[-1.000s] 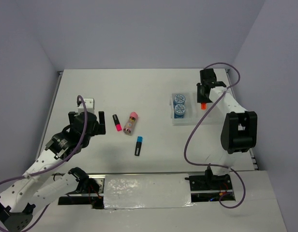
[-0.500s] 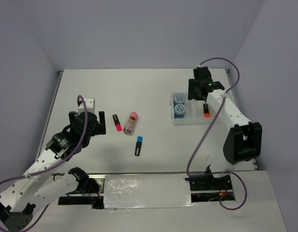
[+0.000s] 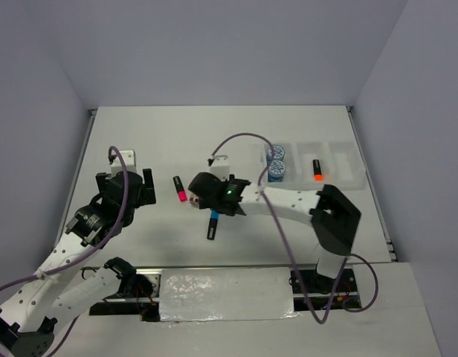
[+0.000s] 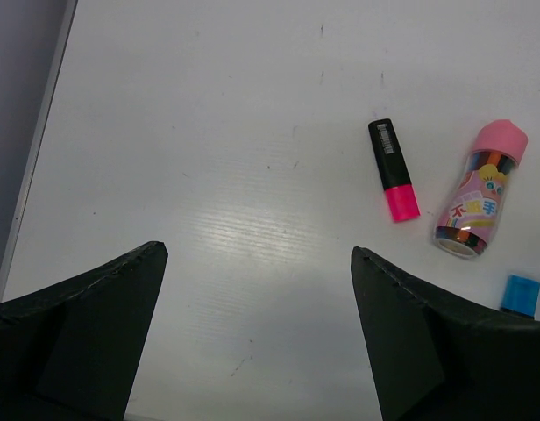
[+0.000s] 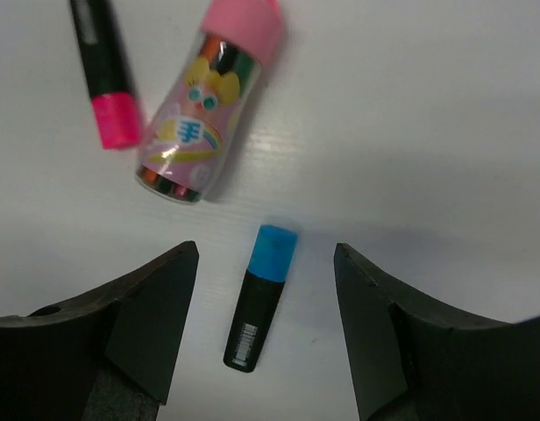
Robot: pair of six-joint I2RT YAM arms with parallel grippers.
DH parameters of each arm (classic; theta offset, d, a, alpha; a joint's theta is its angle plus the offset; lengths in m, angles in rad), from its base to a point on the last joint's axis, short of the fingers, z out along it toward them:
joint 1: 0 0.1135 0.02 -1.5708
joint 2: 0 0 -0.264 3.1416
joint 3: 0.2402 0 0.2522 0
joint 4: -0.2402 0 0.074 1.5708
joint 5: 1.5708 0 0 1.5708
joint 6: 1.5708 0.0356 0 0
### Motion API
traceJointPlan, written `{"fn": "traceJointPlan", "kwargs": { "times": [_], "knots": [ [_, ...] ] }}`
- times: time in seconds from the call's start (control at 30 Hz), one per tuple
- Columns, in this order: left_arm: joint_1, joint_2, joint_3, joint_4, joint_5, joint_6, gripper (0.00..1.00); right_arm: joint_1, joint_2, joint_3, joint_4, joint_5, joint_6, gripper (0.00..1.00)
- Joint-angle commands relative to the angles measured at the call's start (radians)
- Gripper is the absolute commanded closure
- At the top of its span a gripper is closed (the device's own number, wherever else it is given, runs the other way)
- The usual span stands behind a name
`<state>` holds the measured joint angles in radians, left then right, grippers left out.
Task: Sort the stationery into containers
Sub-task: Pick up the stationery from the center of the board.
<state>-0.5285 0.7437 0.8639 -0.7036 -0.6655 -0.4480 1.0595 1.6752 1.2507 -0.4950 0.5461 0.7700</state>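
Near the middle of the table [image 3: 214,134], the right gripper [image 5: 266,248] hangs, fingers spread apart, over the blue highlighter [image 5: 261,303]. The tube of coloured sticks and pink highlighter [image 5: 105,74] lie just beyond. The left gripper [image 4: 257,254] is spread apart too, above bare table. Two tape rolls [image 3: 276,154] sit in the tray's [image 3: 340,158] leftmost compartment, and the orange highlighter [image 3: 316,169] in the middle one.

Just beyond the right hand [image 5: 266,250], the tube of coloured sticks looks glossy plastic; the white bench [image 5: 428,132] is matt, faintly streaked.
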Motion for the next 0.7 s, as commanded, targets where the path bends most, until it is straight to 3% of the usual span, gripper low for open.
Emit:
{"fn": "traceJointPlan", "kwargs": {
  "times": [0.0, 0.53, 0.67],
  "knots": [
    [0.005, -0.013, 0.009, 0.021, -0.005, 0.005, 0.01, 0.063, 0.110, 0.122, -0.131, 0.112, 0.195, 0.29],
    [0.005, -0.040, 0.003, 0.038, 0.032, 0.020, 0.01, 0.106, 0.281, 0.075, -0.079, 0.057, 0.264, 0.34],
    [0.005, -0.033, 0.003, 0.039, 0.038, 0.023, 0.01, 0.102, 0.304, 0.062, -0.067, 0.051, 0.258, 0.44]
  ]
}}
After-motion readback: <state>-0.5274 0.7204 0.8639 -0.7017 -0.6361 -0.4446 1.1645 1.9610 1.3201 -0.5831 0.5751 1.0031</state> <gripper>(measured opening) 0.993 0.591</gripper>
